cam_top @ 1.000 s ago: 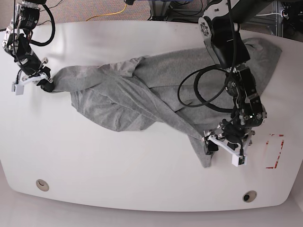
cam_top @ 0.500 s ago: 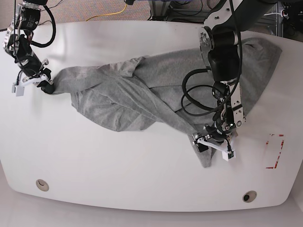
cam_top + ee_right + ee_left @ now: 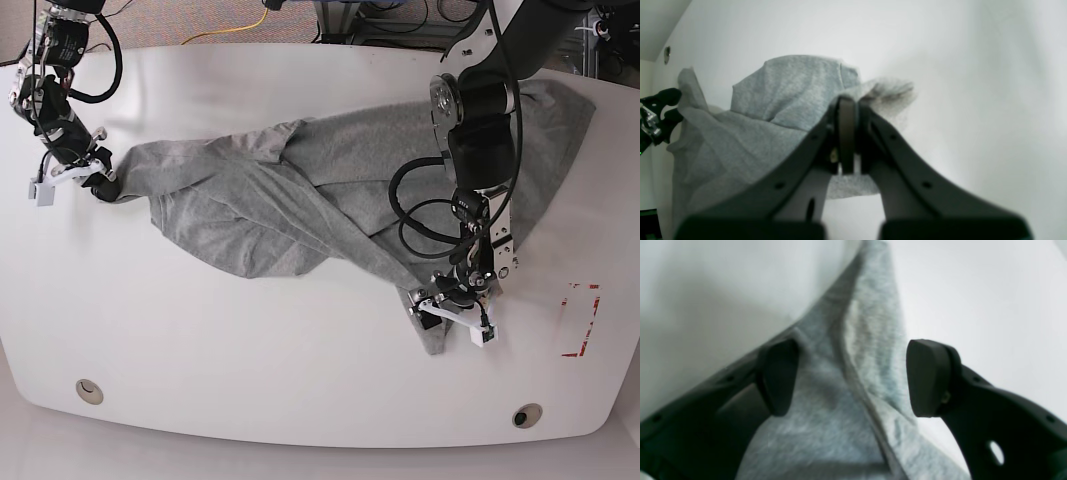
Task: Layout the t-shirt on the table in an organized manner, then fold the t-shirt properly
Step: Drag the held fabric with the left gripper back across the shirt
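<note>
Since a moment earlier the left end effector had come down over the t-shirt strip, jaws spread astride it, while the right end effector stayed pinched on the crumpled garment's far tip held up above the worktop

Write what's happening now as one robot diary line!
right gripper: shut on t-shirt | left gripper: open, straddling shirt corner | shirt: rumpled

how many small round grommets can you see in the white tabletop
2: one small round grommet near the front edge on the base view's left, the other front right, below the red tape outline. The grey t-shirt may hide more.
</note>
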`<action>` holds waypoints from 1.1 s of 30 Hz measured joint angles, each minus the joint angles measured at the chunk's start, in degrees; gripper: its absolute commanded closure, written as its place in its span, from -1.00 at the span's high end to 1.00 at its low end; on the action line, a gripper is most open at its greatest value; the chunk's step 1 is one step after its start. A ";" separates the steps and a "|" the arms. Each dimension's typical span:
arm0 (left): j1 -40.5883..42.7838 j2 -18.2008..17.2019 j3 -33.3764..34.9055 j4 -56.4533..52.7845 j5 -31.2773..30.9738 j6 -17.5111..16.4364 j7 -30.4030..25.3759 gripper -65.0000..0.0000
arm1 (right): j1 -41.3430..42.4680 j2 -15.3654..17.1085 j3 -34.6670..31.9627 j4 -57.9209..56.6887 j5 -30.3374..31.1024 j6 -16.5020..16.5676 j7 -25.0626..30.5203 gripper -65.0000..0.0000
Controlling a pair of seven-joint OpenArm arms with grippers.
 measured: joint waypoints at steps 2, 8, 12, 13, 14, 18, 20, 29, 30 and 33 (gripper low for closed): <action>0.11 0.13 0.00 -0.72 0.07 -0.04 -0.35 0.46 | -0.02 0.02 0.00 0.00 -0.02 -0.02 0.00 -1.00; 0.22 0.42 0.83 0.02 -0.04 0.00 0.28 0.46 | 0.68 0.00 0.00 0.00 0.00 -0.24 -0.02 -1.00; 1.01 0.24 2.95 1.14 -0.13 0.07 1.20 0.46 | 0.79 0.02 0.00 0.00 0.00 -0.24 0.02 -1.00; 1.14 0.31 3.56 1.27 -0.31 0.04 1.22 0.46 | 0.76 0.02 0.00 0.00 -0.02 -0.26 0.00 -1.00; 1.29 0.42 4.02 1.33 -0.28 0.02 1.20 0.46 | 0.74 0.02 0.00 0.00 -0.04 -0.28 0.00 -1.00; 1.57 1.77 4.98 2.91 -0.42 0.02 3.08 0.46 | 0.81 0.02 0.00 0.00 -0.02 -0.26 0.00 -1.00; 1.62 2.21 5.05 3.63 -0.44 0.00 3.93 0.46 | 0.81 0.00 0.00 0.00 -0.02 -0.26 0.00 -1.00; 1.99 2.01 5.22 4.31 -0.42 0.07 4.00 0.46 | 0.79 0.00 0.00 0.00 -0.02 -0.46 0.00 -1.00; 2.01 1.92 5.11 4.28 -0.39 0.09 3.98 0.46 | 0.79 0.00 0.00 0.00 0.02 -0.39 -0.02 -1.00; 1.90 1.90 5.09 4.31 -0.42 0.09 3.98 0.46 | 0.79 0.02 0.00 0.00 -0.04 -0.46 -0.02 -1.00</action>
